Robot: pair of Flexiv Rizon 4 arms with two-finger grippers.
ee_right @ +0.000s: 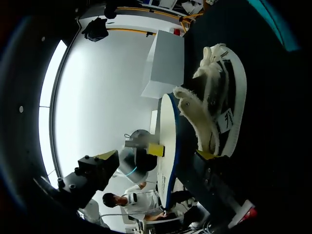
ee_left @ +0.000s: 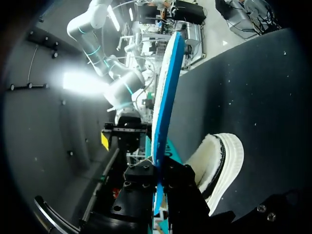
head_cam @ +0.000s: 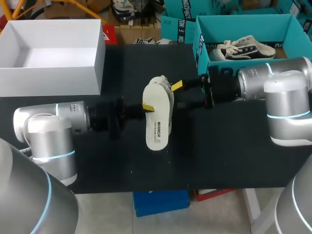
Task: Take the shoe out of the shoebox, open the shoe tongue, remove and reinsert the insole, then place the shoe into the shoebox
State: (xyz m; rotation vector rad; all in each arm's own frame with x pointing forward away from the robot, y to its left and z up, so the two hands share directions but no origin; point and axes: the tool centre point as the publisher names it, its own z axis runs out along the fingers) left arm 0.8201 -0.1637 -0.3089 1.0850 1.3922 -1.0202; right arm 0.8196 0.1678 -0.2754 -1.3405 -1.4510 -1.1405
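the left hand [ee_left: 158, 187] pinches the insole [ee_left: 165, 97] by its side edge, near the middle; the insole stands on edge ahead of it, just beside the shoe [ee_left: 222, 161]. the shoe rests at the middle of the black table [head_cam: 234, 146], outside both boxes. the right hand [head_cam: 178, 95] is spread wide around shoe and insole, one finger against the shoe's opening, the other apart. the teal shoebox [head_cam: 243, 24] at the far right holds another shoe [head_cam: 246, 48]. a white box [head_cam: 53, 73] stands far left.
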